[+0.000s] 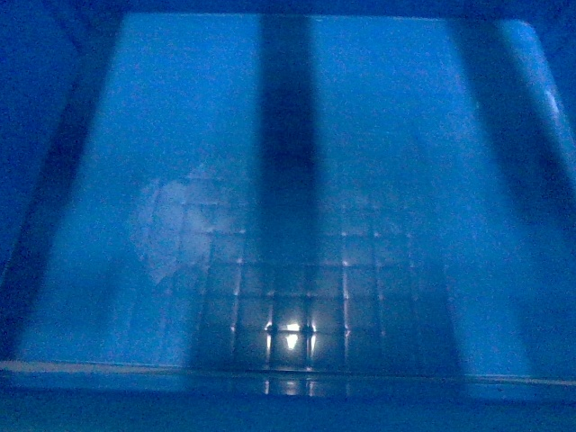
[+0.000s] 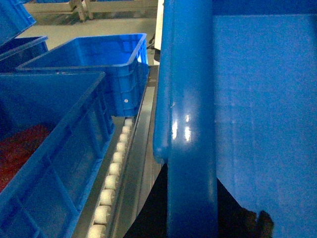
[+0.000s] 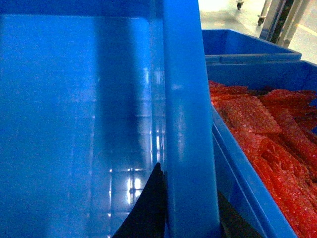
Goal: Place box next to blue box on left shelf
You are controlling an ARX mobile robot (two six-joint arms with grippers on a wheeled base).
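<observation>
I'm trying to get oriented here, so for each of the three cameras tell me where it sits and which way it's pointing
Head: rides on the robot and looks down into the box, whose grid floor fills the frame; none of the robot shows.
Left wrist: sits on the left arm, looks along the box's rim at a roller track and neighbouring blue crates; the left gripper straddles the rim.
Right wrist: sits on the right arm, looks along the opposite rim; the right gripper straddles it, beside a crate of red bubble wrap.
All three share the box's interior.

head close inside box (image 1: 378, 135), wrists along rims

box (image 2: 257, 99) right of rollers (image 2: 115, 171), between crates (image 2: 99, 64)
</observation>
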